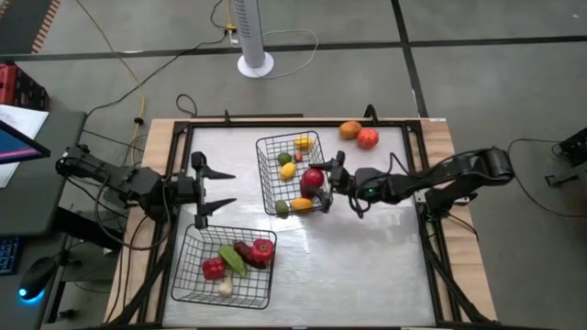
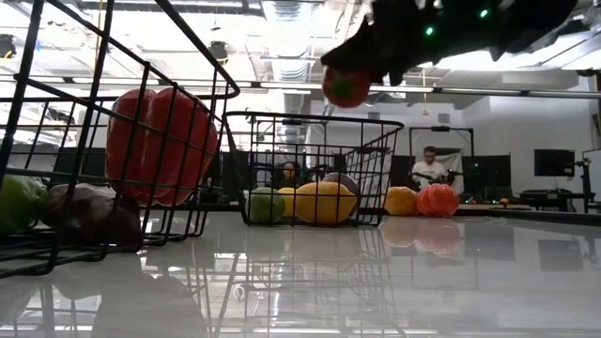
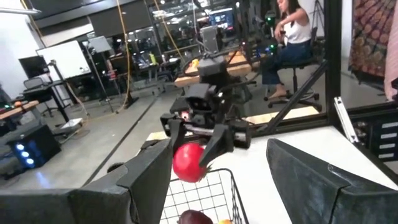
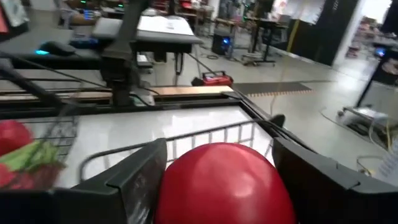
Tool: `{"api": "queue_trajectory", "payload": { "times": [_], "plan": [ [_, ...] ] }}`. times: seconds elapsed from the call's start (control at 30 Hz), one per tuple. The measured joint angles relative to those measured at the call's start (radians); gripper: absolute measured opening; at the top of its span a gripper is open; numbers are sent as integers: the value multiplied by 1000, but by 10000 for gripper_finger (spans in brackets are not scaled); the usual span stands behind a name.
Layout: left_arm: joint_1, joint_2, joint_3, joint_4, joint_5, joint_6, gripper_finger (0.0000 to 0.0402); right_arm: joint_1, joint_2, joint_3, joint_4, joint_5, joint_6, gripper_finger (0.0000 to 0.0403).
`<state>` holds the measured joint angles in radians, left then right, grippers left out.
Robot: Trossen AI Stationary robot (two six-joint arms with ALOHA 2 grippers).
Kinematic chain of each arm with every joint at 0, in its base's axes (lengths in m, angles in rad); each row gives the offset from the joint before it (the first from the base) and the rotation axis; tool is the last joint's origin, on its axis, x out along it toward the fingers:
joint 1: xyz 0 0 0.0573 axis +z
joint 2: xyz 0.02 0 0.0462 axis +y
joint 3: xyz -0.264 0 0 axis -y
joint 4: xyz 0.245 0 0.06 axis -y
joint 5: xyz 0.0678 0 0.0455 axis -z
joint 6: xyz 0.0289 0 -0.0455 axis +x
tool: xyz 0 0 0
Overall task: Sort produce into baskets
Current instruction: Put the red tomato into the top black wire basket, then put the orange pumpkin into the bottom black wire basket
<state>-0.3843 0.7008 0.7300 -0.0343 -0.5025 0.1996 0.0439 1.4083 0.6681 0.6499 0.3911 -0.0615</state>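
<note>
- Nearest the low camera: black wire-mesh basket with the vegetables (image 2: 122, 141), holding a big red bell pepper (image 2: 160, 145), a green piece (image 2: 17, 202) and a dark maroon piece (image 2: 89, 214). The high view shows the same basket (image 1: 223, 266) at the near-left of the counter (image 1: 367, 266) with roughly five pieces in it, a pale one included.
- Second black wire-mesh basket, the fruit one (image 1: 292, 174), sits mid-counter; several yellow, orange and green pieces are inside.
- Right end effector (image 1: 327, 177) hangs over that basket's right rim with a round red apple-like fruit (image 1: 313, 178) between its fingers, clear above the basket in the low view (image 2: 346, 86). Fingers flank the fruit closely; can't tell if they are clamped on it or letting go.
- Left end effector (image 1: 215, 197) waits at counter's left edge, just above the vegetable basket, fingers apart, nothing in them.
- Still unsorted: an orange round piece (image 1: 349, 129) and a red-orange tomato-like piece (image 1: 368, 138), touching each other, on the far counter beyond the fruit basket.
- Judgement: mostly done. Left: the red fruit drop plus those two loose pieces.
</note>
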Motion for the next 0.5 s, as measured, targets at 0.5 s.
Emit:
{"api": "queue_trajectory", "payload": {
  "times": [0.5],
  "plan": [
    [0, -1, 0, -7, -10, 22, 249, -47, -140, 0, -250, 221, 38, 386]
  ]
}}
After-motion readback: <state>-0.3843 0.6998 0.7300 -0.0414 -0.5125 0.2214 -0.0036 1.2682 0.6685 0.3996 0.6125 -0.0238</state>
